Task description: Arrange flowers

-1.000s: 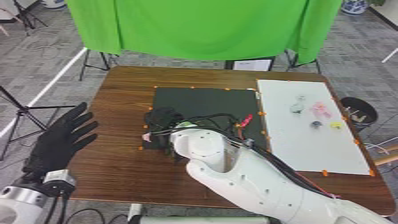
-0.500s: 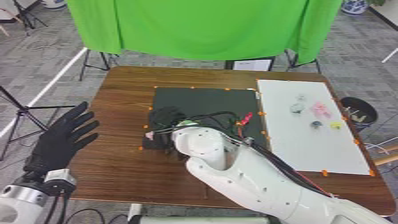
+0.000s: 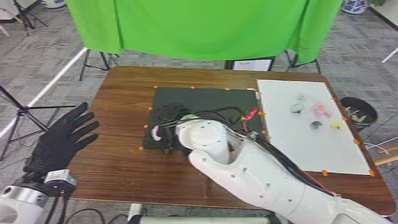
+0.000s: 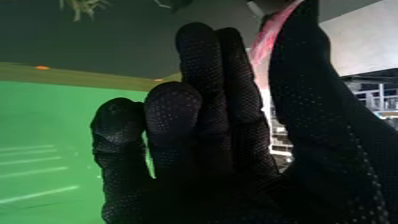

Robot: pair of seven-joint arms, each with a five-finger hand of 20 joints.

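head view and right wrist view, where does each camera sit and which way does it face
Head view: on the robot's head, facing forward and down at the wooden table; left hand, right arm and right hand show.
Right wrist view: on the right wrist, looking along the right hand past a pink piece toward black mat and green cloth.
Both share the right hand, pink piece, table, mat and cloth.

Small pink, pale-green, dark and yellow flowers [image 3: 320, 110] lie near each other on a white board [image 3: 306, 150]; another, pink flower [image 4: 270, 42] is pinched in the right hand [image 3: 172, 112].
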